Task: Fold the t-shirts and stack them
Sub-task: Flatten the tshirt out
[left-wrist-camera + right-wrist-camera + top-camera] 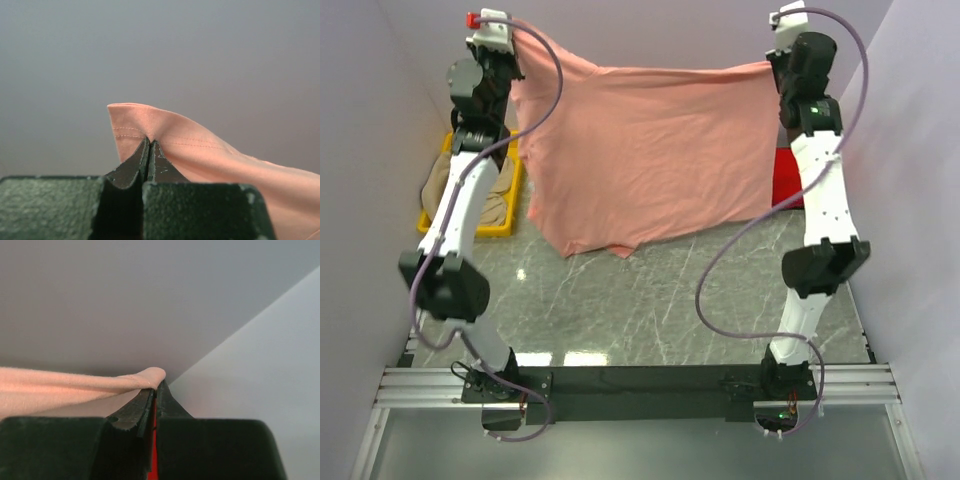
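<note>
The salmon-pink t-shirt (645, 150) hangs spread out in the air between both arms, its lower edge clear of the table. My left gripper (515, 50) is shut on its top left corner, the hem pinched at the fingertips (149, 142) in the left wrist view. My right gripper (772, 62) is shut on its top right corner, seen at the tips (157, 385) in the right wrist view. The bright red t-shirt (786, 178) lies at the right behind the right arm, mostly hidden. The beige-tan t-shirt (498, 195) lies in the yellow bin.
The yellow bin (502, 229) stands at the left edge of the dark marble table (650, 300). White walls close in on the left, back and right. Purple cables loop off both arms.
</note>
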Controlling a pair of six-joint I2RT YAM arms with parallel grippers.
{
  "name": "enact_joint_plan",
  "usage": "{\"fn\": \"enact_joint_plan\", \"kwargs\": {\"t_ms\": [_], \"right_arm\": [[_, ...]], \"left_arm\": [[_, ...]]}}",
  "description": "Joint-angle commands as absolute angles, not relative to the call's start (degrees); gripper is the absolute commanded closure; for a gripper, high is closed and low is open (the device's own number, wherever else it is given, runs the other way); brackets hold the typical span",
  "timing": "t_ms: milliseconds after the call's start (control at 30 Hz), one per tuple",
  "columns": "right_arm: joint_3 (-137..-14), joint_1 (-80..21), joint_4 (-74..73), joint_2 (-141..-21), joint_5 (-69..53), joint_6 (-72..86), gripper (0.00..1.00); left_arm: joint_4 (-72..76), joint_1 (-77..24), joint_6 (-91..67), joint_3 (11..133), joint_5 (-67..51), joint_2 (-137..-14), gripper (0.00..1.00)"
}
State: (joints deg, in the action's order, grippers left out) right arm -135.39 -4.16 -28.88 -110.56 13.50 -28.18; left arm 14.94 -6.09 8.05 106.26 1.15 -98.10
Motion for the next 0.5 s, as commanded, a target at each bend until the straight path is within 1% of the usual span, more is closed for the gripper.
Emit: {"fn": "enact_joint_plan", "kwargs": {"t_ms": [0, 33, 67, 133, 267, 367, 400, 467], "right_arm": [[-142.81, -5.62, -17.6, -112.76, 18.09, -29.53, 1.0], [-142.56, -5.89, -15.23, -112.94, 18.89, -29.71, 1.0], [-141.95, -6.41, -9.29, -112.33, 19.42, -29.62, 1.0], [-139.58, -6.5, -0.58, -110.93, 20.3, -28.75, 1.0], [-140.44, -6.33, 6.85, -108.46, 19.96, -24.88, 1.0], [-139.75, -6.42, 7.39, -107.76, 16.55, -24.17, 1.0], [-137.31, -6.33, 7.12, -107.49, 15.74, -24.26, 1.0], [-133.96, -6.33, 5.63, -106.88, 13.46, -24.52, 1.0]], "left_arm": [[24.52, -3.79, 7.12, 119.32, -0.79, -104.48, 1.0], [24.87, -3.43, 6.6, 125.53, -0.88, -106.59, 1.0], [25.31, -3.17, 5.46, 128.47, -2.18, -110.18, 1.0], [30.39, -2.2, 4.14, 133.22, -3.42, -112.14, 0.99], [36.3, -1.85, 3.78, 136.31, -4.66, -111.98, 0.99], [38.13, -1.41, 4.22, 132.38, -6.5, -109.0, 0.99], [38.58, -1.15, 4.57, 130.01, -7.81, -107.85, 0.99], [41.03, -1.14, 6.58, 120.53, -8.96, -103.73, 1.0]]}}
